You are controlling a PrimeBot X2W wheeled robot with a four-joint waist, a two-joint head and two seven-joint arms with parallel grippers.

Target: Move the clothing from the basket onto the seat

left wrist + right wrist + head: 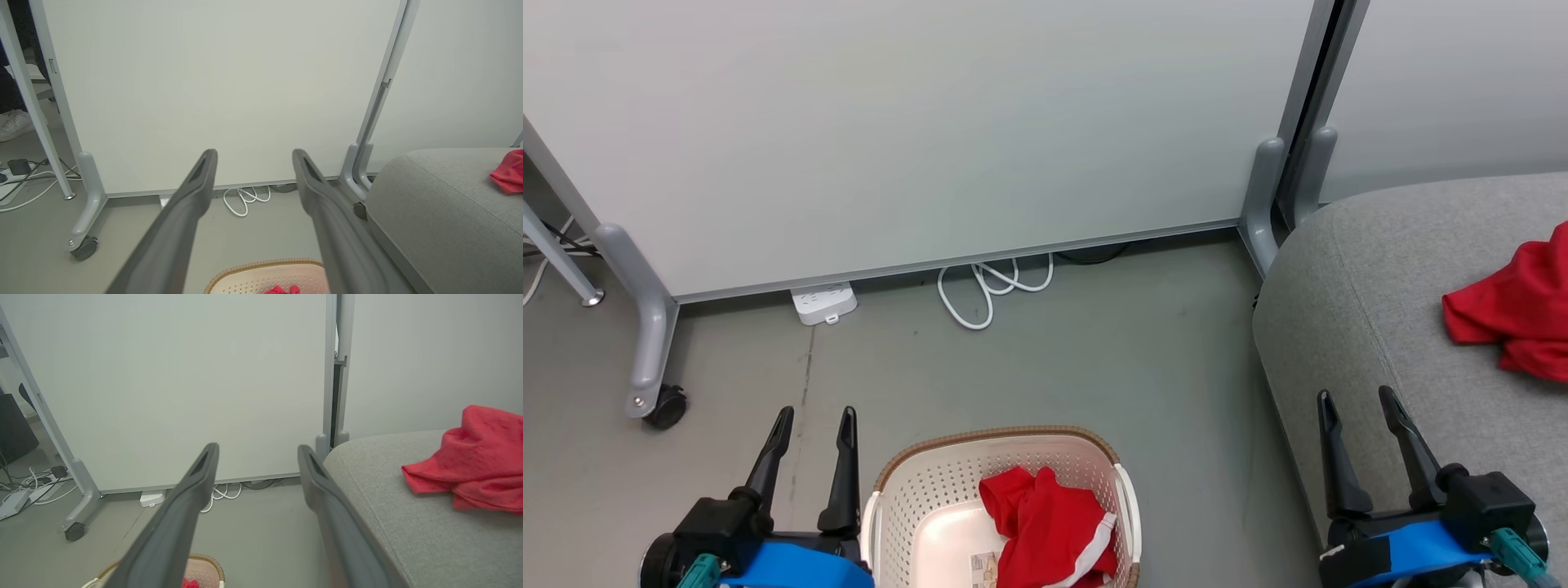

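Observation:
The cream basket (907, 498) with its brown rim sits on the floor at the bottom centre of the head view. A red garment with white trim (1049, 531) lies crumpled in its right half, beside a paper label (983, 567). Another red garment (1515, 306) rests on the grey sofa seat (1372, 318) at the right. My left gripper (815, 425) is open just left of the basket, holding nothing. My right gripper (1357, 404) is open over the sofa's front edge, short of the garment there. The left wrist view shows the basket rim (261, 265); the right wrist view shows the sofa garment (474, 457).
A white partition panel (915, 131) on grey castor legs (654, 343) stands behind the basket. A white power strip (823, 302) and a looped white cable (988, 286) lie at its foot. Bare grey floor (1094, 351) separates basket and sofa. More cables (28, 183) lie far left.

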